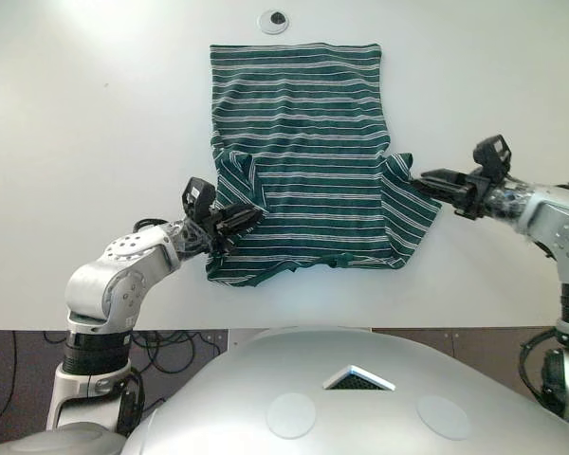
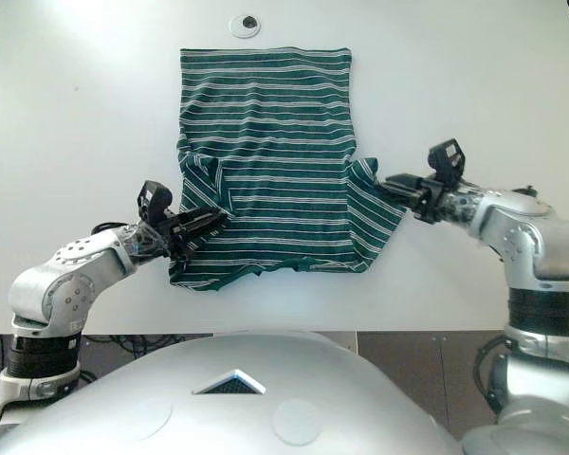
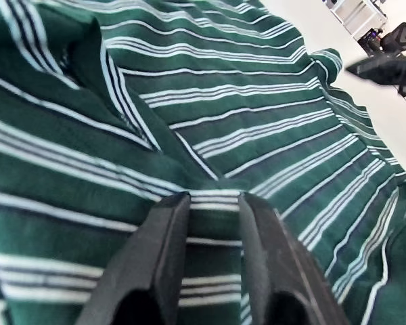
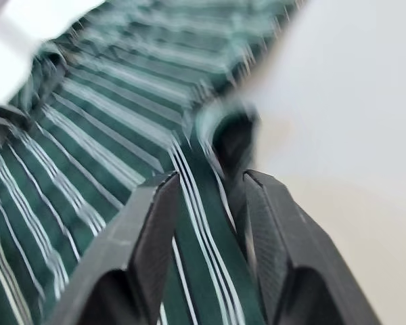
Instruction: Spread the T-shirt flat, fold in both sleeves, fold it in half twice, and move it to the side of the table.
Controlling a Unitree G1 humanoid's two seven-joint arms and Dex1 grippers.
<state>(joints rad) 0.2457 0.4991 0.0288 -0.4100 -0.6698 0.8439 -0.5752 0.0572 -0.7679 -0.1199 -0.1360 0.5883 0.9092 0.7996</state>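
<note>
Left eye view is where the T-shirt (image 1: 299, 142) is seen lying on the white table (image 1: 95, 142), hem farthest from the robot, with a small round disc (image 1: 274, 21) just beyond that hem. The left claw (image 1: 247, 220) is placed at the T-shirt's left sleeve (image 1: 235, 175), which is already turned inward; whether it is clamped on cloth cannot be told. The right claw (image 1: 425, 178) is opening at the edge of the T-shirt's right sleeve (image 1: 398, 175), a band of fabric lying unclamped between its fingers (image 4: 155, 230). If that sleeve is pulled across too hard, the whole T-shirt may be dragged and its rumpled near edge bunched further. The collar cannot be made out among the folds.
</note>
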